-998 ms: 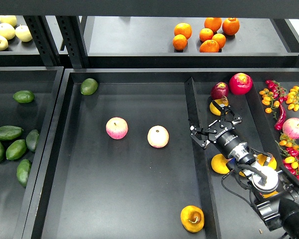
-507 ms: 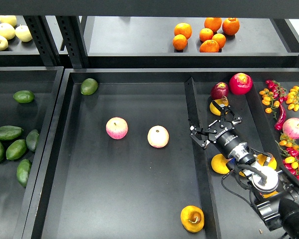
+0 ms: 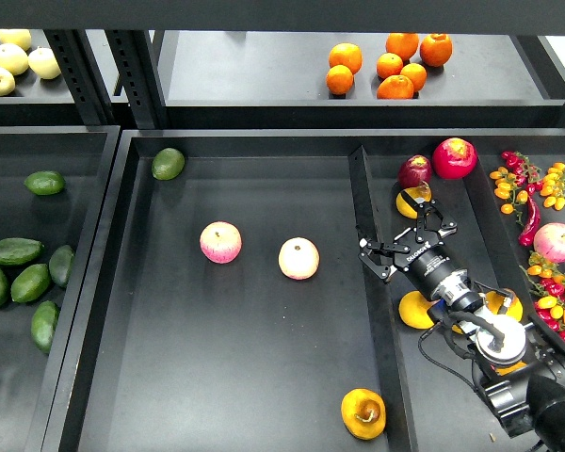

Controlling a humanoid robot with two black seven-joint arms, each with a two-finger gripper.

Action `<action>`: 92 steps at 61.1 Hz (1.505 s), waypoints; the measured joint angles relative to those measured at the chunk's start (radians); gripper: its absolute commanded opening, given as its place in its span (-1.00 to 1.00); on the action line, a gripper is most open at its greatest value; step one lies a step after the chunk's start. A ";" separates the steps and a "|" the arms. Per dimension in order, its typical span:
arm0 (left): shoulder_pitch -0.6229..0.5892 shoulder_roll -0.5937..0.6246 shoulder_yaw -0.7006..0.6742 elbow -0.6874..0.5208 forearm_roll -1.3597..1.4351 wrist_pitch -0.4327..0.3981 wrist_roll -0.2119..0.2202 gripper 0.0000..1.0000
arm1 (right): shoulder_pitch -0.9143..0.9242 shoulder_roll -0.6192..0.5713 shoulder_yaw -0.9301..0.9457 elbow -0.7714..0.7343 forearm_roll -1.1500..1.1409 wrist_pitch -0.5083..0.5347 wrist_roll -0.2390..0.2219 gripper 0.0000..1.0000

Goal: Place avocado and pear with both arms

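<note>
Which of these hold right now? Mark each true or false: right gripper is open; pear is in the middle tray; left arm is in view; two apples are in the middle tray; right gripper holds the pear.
1. The right gripper is open: true.
2. The pear lies in the middle tray: true.
3. The left arm is in view: false, only the right arm shows.
4. Two apples lie in the middle tray: true.
5. The right gripper holds the pear: false, it is empty, apart from the pear.

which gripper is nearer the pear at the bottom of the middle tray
Right. The right gripper hangs open over the divider, up and to the right of the pear. The left gripper is not in view, so only the right can be placed.
</note>
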 measured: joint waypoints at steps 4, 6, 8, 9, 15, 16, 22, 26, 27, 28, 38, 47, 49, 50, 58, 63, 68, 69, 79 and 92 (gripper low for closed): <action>0.000 -0.004 0.000 0.000 0.000 0.000 0.000 0.22 | 0.000 0.000 0.000 0.000 0.000 0.000 0.000 0.99; 0.000 -0.005 0.000 0.000 0.000 0.000 0.000 0.23 | 0.000 0.000 0.000 0.000 0.000 0.000 0.000 0.99; 0.000 -0.006 0.000 0.000 0.000 0.000 0.000 0.24 | 0.000 0.000 0.000 0.000 0.000 0.000 0.000 0.99; 0.000 -0.006 0.000 0.000 0.000 0.000 0.000 0.25 | 0.000 0.000 0.000 0.000 0.000 0.000 0.000 0.99; 0.000 -0.008 0.000 0.000 0.000 0.000 0.000 0.30 | 0.000 0.000 0.000 0.000 0.000 0.000 0.000 0.99; 0.000 -0.009 0.000 0.000 0.000 0.000 0.000 0.32 | 0.000 0.000 0.000 0.000 0.000 0.000 0.000 0.99; 0.000 -0.011 0.000 0.000 0.000 0.000 0.000 0.36 | 0.000 0.000 0.000 0.000 0.000 0.000 0.000 0.99; 0.000 -0.012 0.000 -0.001 0.000 0.000 0.000 0.41 | 0.000 0.000 0.000 0.000 0.000 0.000 0.000 0.99; 0.000 -0.012 0.000 -0.001 0.000 0.000 0.000 0.42 | 0.000 0.000 0.000 0.000 0.000 0.000 0.000 0.99; 0.000 -0.012 0.000 -0.002 0.000 0.000 0.000 0.43 | 0.000 0.000 0.000 0.000 0.000 0.000 0.000 0.99; 0.000 -0.012 0.000 -0.004 0.000 0.000 0.000 0.54 | 0.000 0.000 0.000 0.000 0.000 0.000 0.000 0.99; 0.000 -0.013 0.000 -0.007 0.000 0.000 0.000 0.75 | 0.000 0.000 0.000 0.000 0.000 0.000 0.000 0.99; 0.000 -0.013 0.000 -0.007 0.000 0.000 0.000 0.78 | 0.000 0.000 0.000 0.000 0.000 0.000 0.000 0.99; 0.000 -0.013 0.000 -0.008 0.000 0.000 0.000 0.80 | 0.000 0.000 0.000 0.000 0.000 0.000 0.000 0.99; 0.000 -0.017 -0.003 -0.012 0.000 0.000 0.000 0.89 | 0.000 0.000 0.000 0.000 0.000 0.000 0.000 0.99; -0.001 -0.020 -0.016 -0.016 -0.001 0.000 0.000 0.91 | 0.000 0.000 0.000 0.000 0.000 0.000 0.000 0.99; -0.002 -0.020 -0.023 -0.017 -0.006 0.000 0.000 0.90 | 0.000 0.000 0.000 0.000 0.000 0.000 0.000 0.99; -0.002 -0.020 -0.024 -0.017 -0.008 0.000 0.000 0.90 | 0.000 0.000 0.000 0.000 0.000 0.000 0.000 0.99; -0.003 -0.023 -0.040 -0.023 -0.039 0.000 0.000 0.90 | -0.001 0.000 0.000 0.000 0.000 0.000 0.000 0.99; -0.004 -0.025 -0.110 -0.074 -0.091 0.000 0.000 0.86 | -0.001 0.000 0.000 0.002 0.000 0.000 0.000 0.99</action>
